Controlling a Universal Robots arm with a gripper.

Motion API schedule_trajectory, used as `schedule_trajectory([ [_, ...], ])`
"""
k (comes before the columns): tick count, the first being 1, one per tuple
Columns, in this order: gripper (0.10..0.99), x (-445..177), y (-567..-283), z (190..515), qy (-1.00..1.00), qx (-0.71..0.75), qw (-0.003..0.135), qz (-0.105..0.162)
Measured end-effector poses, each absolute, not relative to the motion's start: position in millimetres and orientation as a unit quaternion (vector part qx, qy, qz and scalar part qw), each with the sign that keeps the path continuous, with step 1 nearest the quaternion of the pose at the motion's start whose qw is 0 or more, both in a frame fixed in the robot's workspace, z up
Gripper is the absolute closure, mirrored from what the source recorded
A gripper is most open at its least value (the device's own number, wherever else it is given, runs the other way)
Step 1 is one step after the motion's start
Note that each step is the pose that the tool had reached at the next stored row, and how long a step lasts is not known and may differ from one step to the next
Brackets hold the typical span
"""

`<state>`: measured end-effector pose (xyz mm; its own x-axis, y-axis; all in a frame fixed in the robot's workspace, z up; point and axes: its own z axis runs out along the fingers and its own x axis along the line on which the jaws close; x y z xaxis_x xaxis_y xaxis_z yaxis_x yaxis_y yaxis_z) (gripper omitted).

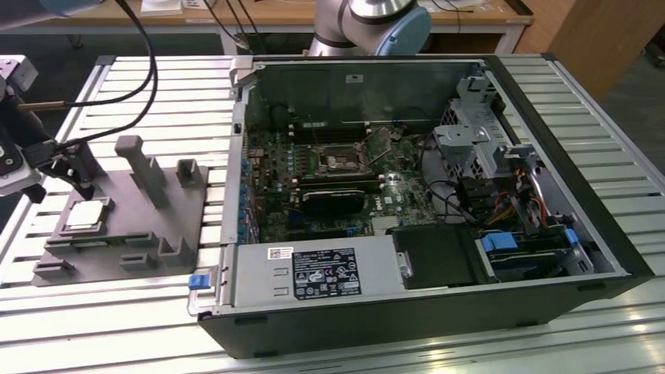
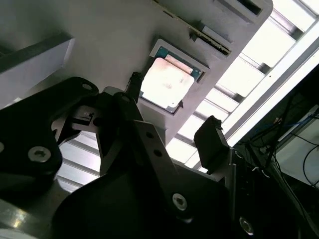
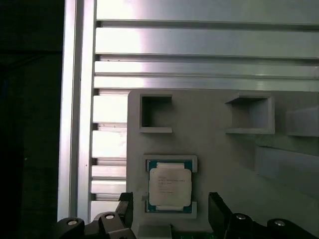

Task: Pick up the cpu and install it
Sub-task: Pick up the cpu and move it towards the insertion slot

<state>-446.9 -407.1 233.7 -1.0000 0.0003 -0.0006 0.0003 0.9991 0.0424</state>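
Note:
The cpu [image 1: 86,216] [image 2: 167,82] [image 3: 170,185], a small square chip with a dull silver top, lies flat in a recess of the grey plastic fixture [image 1: 156,226] [image 3: 224,159] at the exterior view's left. My gripper [image 1: 75,181] [image 2: 172,113] [image 3: 171,208] hovers just above it, open. In both wrist views its two dark fingers [image 3: 217,206] stand on either side of the chip, with a gap to it on each side. Nothing is held. The dark motherboard socket [image 1: 341,161] sits inside the open computer case [image 1: 582,195] to the exterior view's right.
The fixture carries upright posts [image 1: 140,167] and square pockets [image 3: 155,112] close to the gripper. The case wall [image 1: 237,156] rises between the fixture and the motherboard. Inside the case are a power supply [image 1: 311,273], a drive cage [image 1: 468,140] and cables. Everything rests on a slatted metal table [image 1: 114,312].

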Motion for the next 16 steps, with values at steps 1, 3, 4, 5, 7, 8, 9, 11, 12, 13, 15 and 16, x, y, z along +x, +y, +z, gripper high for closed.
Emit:
schedule_trajectory([
  [1,0.38,-447,-407,232,1.0,0.0,0.0,0.021],
  [3,0.38,-447,-407,230,1.0,0.0,0.0,0.021],
  [4,0.38,-447,-407,228,1.0,0.0,0.0,0.021],
  [5,0.38,-447,-407,227,1.0,0.0,0.0,0.021],
  [7,0.38,-447,-408,226,1.0,0.0,0.0,0.021],
  [8,0.38,-447,-408,224,1.0,0.0,0.0,0.021],
  [9,0.38,-447,-408,223,1.0,0.0,0.0,0.021],
  [11,0.38,-447,-408,222,1.0,0.0,0.0,0.021],
  [12,0.38,-447,-408,221,1.0,0.0,0.0,0.021],
  [13,0.38,-446,-408,221,1.0,0.0,0.0,0.021],
  [15,0.38,-446,-408,220,1.0,0.0,0.0,0.021],
  [16,0.38,-445,-408,220,1.0,0.0,0.0,0.021],
])
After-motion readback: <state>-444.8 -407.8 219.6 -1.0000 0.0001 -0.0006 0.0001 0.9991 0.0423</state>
